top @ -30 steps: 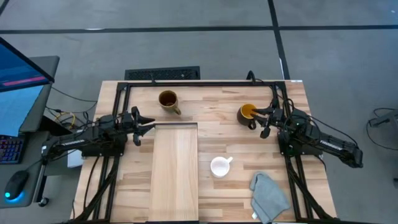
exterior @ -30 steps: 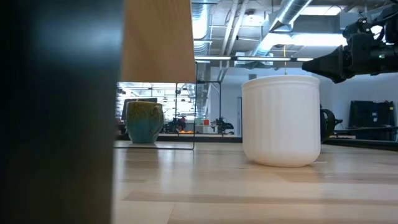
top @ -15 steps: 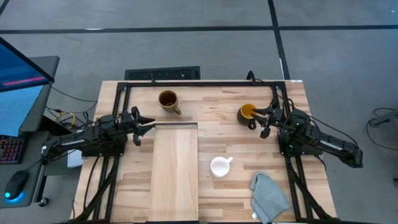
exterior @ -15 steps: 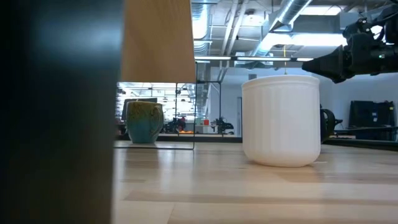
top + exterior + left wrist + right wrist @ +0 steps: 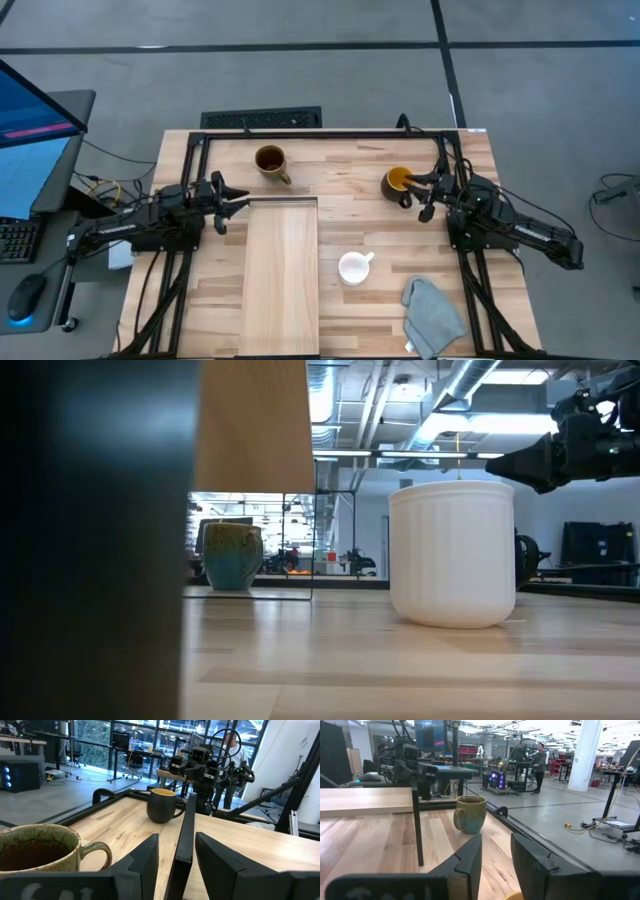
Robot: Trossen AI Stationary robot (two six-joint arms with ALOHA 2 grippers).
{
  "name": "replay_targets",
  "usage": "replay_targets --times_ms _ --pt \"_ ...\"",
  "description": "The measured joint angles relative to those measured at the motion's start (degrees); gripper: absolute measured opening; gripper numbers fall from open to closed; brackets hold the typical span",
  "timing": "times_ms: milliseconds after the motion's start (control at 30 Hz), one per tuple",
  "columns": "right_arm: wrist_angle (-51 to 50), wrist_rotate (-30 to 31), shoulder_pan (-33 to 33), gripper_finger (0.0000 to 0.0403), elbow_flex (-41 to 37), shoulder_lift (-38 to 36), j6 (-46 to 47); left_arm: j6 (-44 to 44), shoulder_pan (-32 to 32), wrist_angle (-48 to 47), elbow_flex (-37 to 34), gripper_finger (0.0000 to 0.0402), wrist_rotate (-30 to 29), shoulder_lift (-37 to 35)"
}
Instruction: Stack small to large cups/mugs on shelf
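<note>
Nothing has moved: your left gripper (image 5: 243, 203) and right gripper (image 5: 423, 196) stay spread, and all mugs remain off the shelf (image 5: 281, 275).

No legible text, labels, brands or numbers in any view; monitor (image 5: 35, 120) screen content too small to read.

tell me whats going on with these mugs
Nothing is held yet. The shelf is bare. The brown mug, the dark mug and the white mug all sit on the table. The right end effector, open, hovers by the dark mug; the left end effector, open, waits at the shelf's far end.
</note>
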Motion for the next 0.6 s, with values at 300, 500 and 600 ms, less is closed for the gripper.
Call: replay_targets --times_ms 300,500,600 --pt "-0.01 0.00 -0.02 0.0127 0.00 0.00 0.01 2.35 0.00 0.09 -0.01 0.0119 -3.04 -0.02" --pt "0.00 0.00 -0.02 0.0127 0.01 0.00 0.00 2.52 0.00 0.04 -0.01 0.0119 -2.81 -0.02" --pt "0.01 0.00 -0.01 0.0127 0.01 0.00 0.01 2.54 0.00 0.04 0.01 0.0119 -2.82 -0.02"
